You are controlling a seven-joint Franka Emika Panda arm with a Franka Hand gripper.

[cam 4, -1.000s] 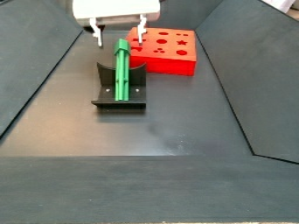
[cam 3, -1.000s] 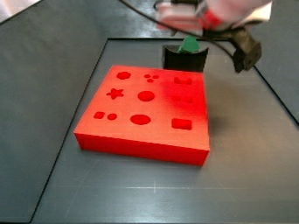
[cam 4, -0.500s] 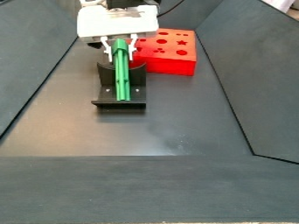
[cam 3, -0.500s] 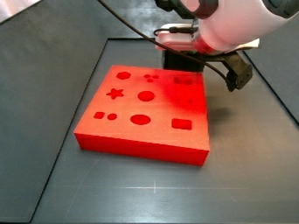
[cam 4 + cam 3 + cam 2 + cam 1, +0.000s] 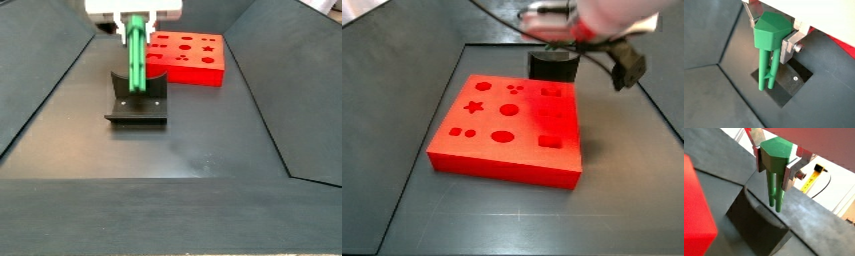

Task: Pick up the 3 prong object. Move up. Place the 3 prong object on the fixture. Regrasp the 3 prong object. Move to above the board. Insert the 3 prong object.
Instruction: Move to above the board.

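Above the fixture (image 5: 138,104), pincer (image 5: 775,36) pinching the 3 prong object (image 5: 770,47); best lifted straight, then carried level toward the board (image 5: 186,57).

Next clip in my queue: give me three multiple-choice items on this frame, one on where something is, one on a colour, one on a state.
1. Where is the gripper?
A. Over the fixture
B. Over the board
C. Down on the bare floor, far from both

2. What colour is the 3 prong object?
A. Red
B. Green
C. Yellow

3. What state is the 3 prong object in?
A. Lying flat on the board
B. Seated in a board hole
C. Held between the gripper's fingers, prongs hanging down

Answers:
1. A: in a side view the gripper sits over the dark fixture, with the board behind it.
2. B: both wrist views show a green piece.
3. C: both wrist views show its head clamped between the silver fingers with the prongs pointing down toward the fixture.
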